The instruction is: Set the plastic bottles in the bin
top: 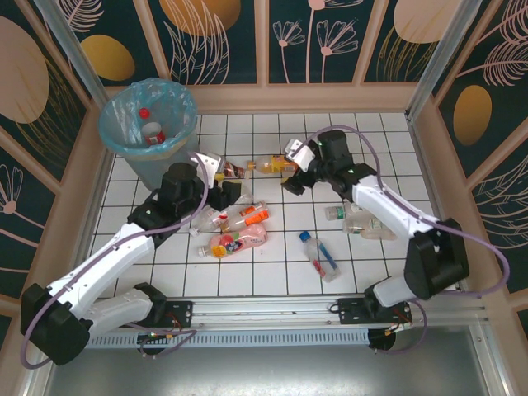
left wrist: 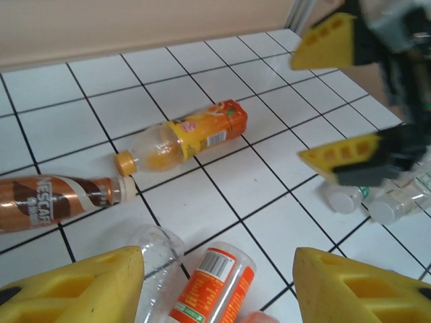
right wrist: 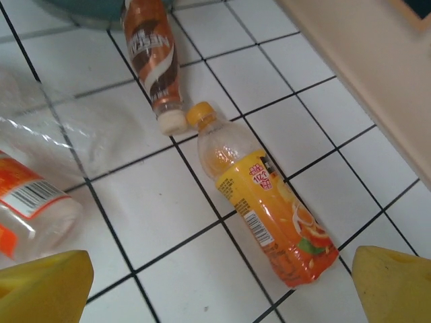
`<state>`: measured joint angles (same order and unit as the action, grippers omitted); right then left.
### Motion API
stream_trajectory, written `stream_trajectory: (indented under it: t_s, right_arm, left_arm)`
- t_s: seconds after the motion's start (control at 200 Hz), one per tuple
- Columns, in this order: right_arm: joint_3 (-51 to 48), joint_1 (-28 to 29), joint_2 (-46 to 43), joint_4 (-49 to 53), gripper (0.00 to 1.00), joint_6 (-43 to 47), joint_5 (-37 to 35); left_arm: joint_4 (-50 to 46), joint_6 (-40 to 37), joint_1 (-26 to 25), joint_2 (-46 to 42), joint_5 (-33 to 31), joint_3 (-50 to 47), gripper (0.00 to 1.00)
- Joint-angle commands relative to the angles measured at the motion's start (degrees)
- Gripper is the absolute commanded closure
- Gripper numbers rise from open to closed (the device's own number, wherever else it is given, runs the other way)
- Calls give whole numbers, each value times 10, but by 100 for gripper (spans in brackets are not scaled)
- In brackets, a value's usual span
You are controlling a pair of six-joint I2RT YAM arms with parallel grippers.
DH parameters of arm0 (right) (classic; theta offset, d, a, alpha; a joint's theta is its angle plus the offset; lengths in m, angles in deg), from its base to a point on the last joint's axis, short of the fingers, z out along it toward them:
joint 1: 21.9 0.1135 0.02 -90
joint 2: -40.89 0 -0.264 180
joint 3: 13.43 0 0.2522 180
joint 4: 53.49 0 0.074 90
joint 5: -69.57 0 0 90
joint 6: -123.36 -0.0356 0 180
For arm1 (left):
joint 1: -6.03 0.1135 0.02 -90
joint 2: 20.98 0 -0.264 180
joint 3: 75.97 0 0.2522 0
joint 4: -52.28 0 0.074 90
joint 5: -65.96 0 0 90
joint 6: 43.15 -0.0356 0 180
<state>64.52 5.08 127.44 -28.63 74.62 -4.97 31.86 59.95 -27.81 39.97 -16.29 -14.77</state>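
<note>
**Left gripper** (left wrist: 217,266): jaws released and holding nothing. An orange-label bottle (left wrist: 215,279) lies under and between the fingers; contact cannot be told, as the frame cuts it off. Ahead of it lie a brown bottle (left wrist: 54,202) and an orange bottle (left wrist: 192,134).

**Right gripper** (right wrist: 219,276): jaws wide and empty, with the orange bottle's base between the fingers. The brown bottle lies beyond, the two caps just beside each other.

**Bin** (top: 153,169): in the top view, up and left of the left gripper, with red-capped bottles (top: 153,132) inside.
</note>
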Motion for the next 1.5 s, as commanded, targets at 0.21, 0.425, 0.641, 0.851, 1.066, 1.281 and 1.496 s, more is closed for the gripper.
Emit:
stream_trajectory:
  t_s: [0.21, 0.425, 0.641, 0.851, 1.066, 1.281, 1.496]
  right_arm:
    - [165, -4, 198, 79, 1, 111, -51]
    - [257, -6, 303, 153, 1, 144, -91]
    - [310, -16, 366, 189, 1, 151, -90]
    - [336, -20, 400, 222, 4, 151, -54]
    - [336, -23, 403, 218, 16, 133, -49]
    - [325, -28, 369, 202, 40, 82, -64]
    - [238, -31, 276, 130, 53, 33, -64]
  left_arm:
    - [42, 37, -3, -34, -9, -33, 37]
    - [37, 38, -3, -37, -16, -36, 37]
    - [41, 42, -3, -40, -19, -42, 37]
    - [43, 48, -3, -44, -27, -48, 36]
    - [51, 53, -3, -46, -29, -52, 36]
    - [49, 65, -3, -52, -46, -42, 36]
    - [55, 77, -3, -67, -81, -35, 36]
